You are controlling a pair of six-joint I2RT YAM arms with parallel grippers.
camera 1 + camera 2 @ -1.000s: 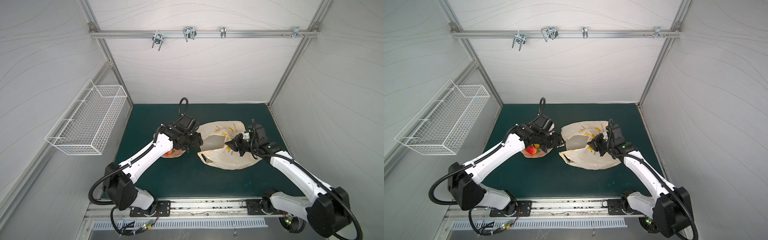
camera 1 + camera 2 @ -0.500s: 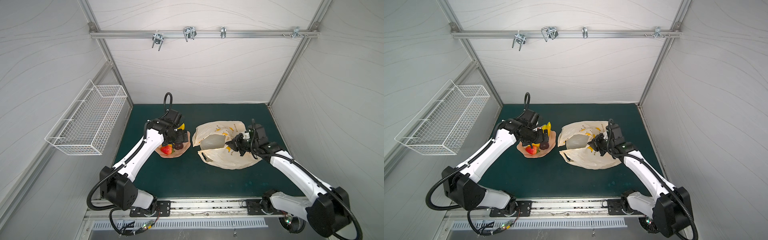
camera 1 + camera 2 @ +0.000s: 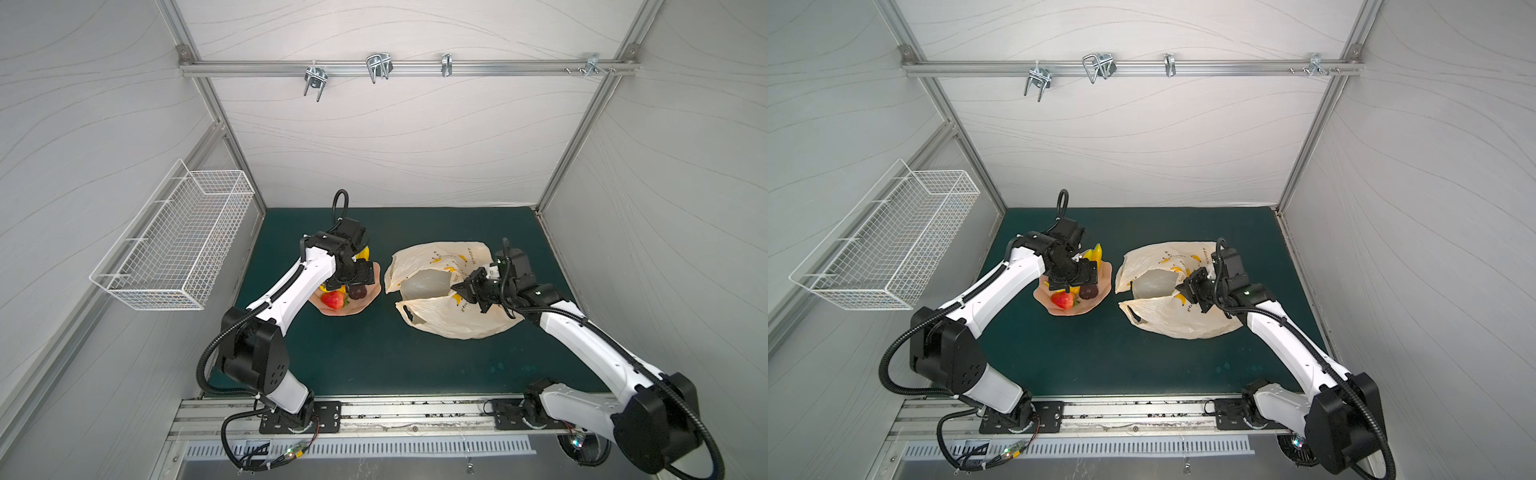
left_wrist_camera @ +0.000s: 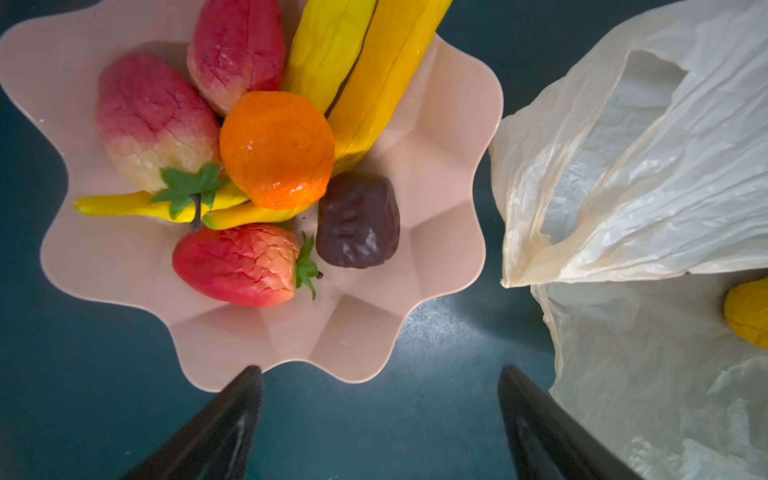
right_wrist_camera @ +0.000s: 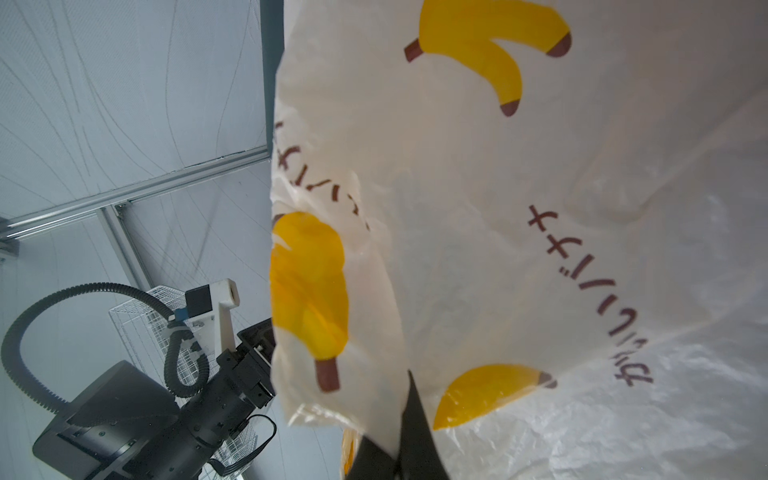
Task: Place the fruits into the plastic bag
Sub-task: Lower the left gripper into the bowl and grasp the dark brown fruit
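A dark green surface (image 3: 374, 357) floors a white-walled booth. On its right half lies the plastic bag (image 3: 449, 320), cream with yellow banana prints and dark lettering, its mouth turned toward the middle. The right pincer (image 3: 460, 289) is clenched on the bag's upper layer beside the mouth and holds it off the lower layer, so the mouth gapes. In the right wrist view the film drapes over a dark fingertip. One yellow fruit (image 4: 748, 311) lies inside the mouth on the lower layer, cut off by the frame edge.

The other fruits (image 3: 1065, 299) sit in a wavy-edged peach-pink dish (image 4: 374, 324) just left of the bag. An orange (image 4: 276, 149) is in the middle, with two long bananas (image 4: 361, 70) and two red-pink pieces (image 4: 153, 120) around it. A strawberry (image 4: 237, 266) and a dark purple piece (image 4: 357, 220) lie next to it, and the ends of the long bananas stick out from under it.

The left pincer (image 4: 379, 370) hovers over the dish, released, its fingers (image 4: 224, 424) wide apart with nothing between them. A white wire basket (image 3: 183, 241) hangs on the left wall.
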